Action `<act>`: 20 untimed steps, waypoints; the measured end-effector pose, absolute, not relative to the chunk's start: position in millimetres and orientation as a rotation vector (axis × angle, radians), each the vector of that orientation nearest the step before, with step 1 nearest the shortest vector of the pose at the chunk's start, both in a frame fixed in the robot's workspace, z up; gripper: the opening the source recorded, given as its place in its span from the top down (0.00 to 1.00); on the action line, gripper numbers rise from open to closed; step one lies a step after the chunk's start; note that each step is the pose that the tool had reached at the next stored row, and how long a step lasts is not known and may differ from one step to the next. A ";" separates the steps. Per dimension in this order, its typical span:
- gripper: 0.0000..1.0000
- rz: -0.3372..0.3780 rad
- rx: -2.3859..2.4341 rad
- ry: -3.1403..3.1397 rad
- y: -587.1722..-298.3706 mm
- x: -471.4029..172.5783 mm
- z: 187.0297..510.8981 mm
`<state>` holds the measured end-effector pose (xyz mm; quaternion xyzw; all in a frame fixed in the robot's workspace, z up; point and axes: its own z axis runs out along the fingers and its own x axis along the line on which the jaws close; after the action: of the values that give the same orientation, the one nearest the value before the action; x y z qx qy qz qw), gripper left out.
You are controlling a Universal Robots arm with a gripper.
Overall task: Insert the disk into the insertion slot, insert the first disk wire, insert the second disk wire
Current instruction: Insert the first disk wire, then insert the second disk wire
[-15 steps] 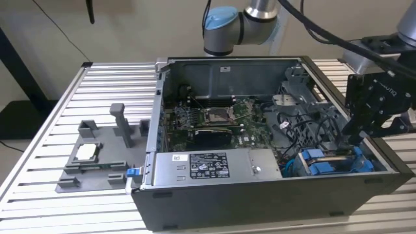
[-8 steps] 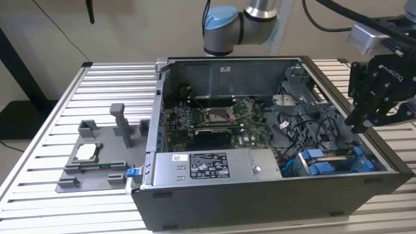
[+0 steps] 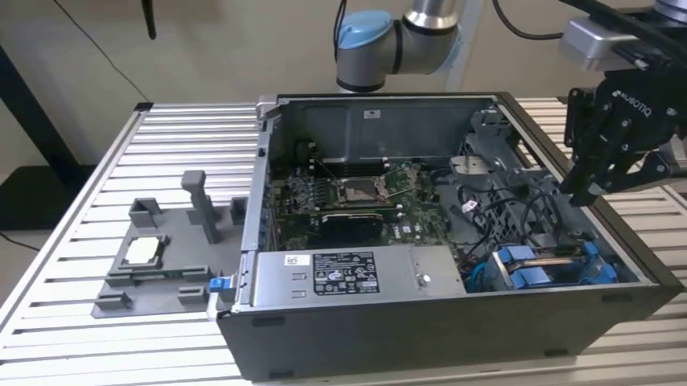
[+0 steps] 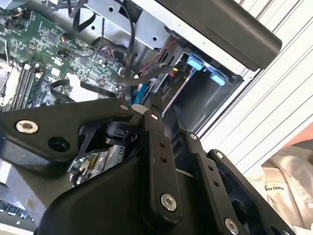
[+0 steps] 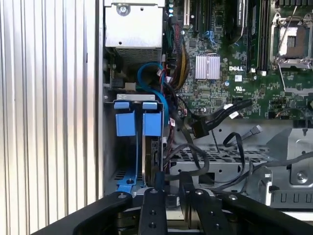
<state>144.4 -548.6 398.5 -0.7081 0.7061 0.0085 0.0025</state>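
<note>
The insertion slot (image 3: 548, 265) is the grey cage with blue clips in the open case's near corner, on the exterior view's right. In the first wrist view its blue clips (image 5: 138, 122) sit side by side. Below them a thin dark slab (image 5: 156, 156) stands edge-on, which may be the disk; I cannot tell. My black gripper (image 3: 588, 193) hangs above the case's wall on the exterior view's right, apart from the cage. It shows low in both wrist views (image 5: 171, 182) (image 4: 154, 100). Loose black wires with connectors (image 5: 198, 129) lie beside the cage.
The motherboard (image 3: 355, 197) fills the case's middle. A labelled silver power-supply box (image 3: 343, 273) runs along the near wall. A grey fixture (image 3: 161, 257) with upright posts stands on the slatted table (image 3: 96, 193) at the exterior view's left. A blue cable (image 5: 146, 83) loops above the cage.
</note>
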 end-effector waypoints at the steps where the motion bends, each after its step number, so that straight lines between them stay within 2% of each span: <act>1: 0.73 0.026 -2.221 2.215 -546.9 142.2 398.7; 14: 0.73 0.008 -2.226 2.220 -519.5 114.9 399.5; 20: 0.73 -0.059 -2.250 2.243 -512.6 105.3 399.6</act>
<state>105.3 -512.6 399.6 -0.7080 0.7057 -0.0185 -0.0179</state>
